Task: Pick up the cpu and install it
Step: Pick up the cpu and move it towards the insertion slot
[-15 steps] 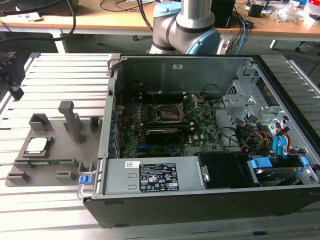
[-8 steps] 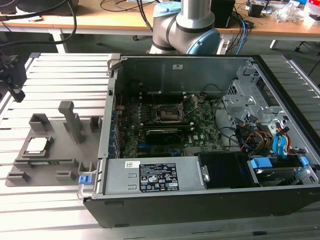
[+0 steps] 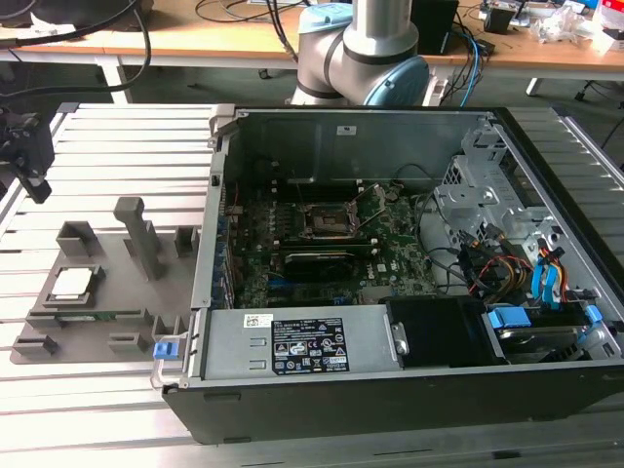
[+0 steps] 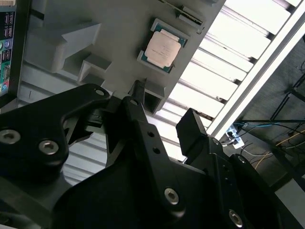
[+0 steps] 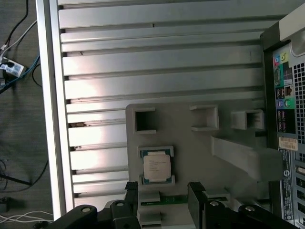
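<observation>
The cpu (image 3: 73,283) is a small square chip with a pale metal top, lying flat in a recess of the grey fixture plate (image 3: 112,297) at the exterior view's left. Both wrist views show the cpu (image 5: 157,165) (image 4: 163,46) from above. My black gripper (image 3: 29,166) hangs above the table beyond the plate's far left corner, apart from the chip. Its two fingers (image 5: 132,191) stand open with nothing between them. The black socket frame (image 3: 327,220) sits on the motherboard inside the open computer case (image 3: 390,390).
A tall grey post (image 3: 141,234) and several small block holders rise from the fixture plate. A thin green circuit strip (image 5: 162,200) lies just beside the chip. The case wall (image 3: 210,224) stands between plate and motherboard. The arm's base (image 3: 370,58) is behind the case.
</observation>
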`<state>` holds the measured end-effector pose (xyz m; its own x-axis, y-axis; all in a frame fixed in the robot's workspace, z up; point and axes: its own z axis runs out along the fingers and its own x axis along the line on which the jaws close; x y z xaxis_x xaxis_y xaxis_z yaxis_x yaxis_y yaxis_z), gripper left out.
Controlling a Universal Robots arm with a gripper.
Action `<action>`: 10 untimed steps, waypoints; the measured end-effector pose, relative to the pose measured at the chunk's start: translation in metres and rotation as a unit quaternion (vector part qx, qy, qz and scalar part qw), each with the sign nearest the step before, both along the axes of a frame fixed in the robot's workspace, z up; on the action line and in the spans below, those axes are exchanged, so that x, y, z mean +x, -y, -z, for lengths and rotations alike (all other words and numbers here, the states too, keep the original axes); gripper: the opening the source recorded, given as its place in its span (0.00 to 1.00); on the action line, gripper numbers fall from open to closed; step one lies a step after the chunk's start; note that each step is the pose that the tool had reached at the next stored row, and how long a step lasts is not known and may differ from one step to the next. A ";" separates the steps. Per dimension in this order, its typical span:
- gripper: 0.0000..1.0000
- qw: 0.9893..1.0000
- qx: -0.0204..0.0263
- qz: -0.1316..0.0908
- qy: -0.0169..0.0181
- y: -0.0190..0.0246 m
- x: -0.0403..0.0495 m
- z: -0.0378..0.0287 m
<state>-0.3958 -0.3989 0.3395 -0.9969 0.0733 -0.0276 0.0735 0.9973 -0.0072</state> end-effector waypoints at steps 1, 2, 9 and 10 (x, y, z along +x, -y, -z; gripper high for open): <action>0.54 1.000 0.000 0.000 0.000 0.0000 0.0000 0.0007; 0.54 1.000 0.000 0.000 0.000 0.0000 0.0000 0.0012; 0.54 1.000 0.000 0.000 0.000 0.0000 0.0000 0.0087; 0.54 1.000 0.000 0.000 0.000 0.0000 0.0000 0.0092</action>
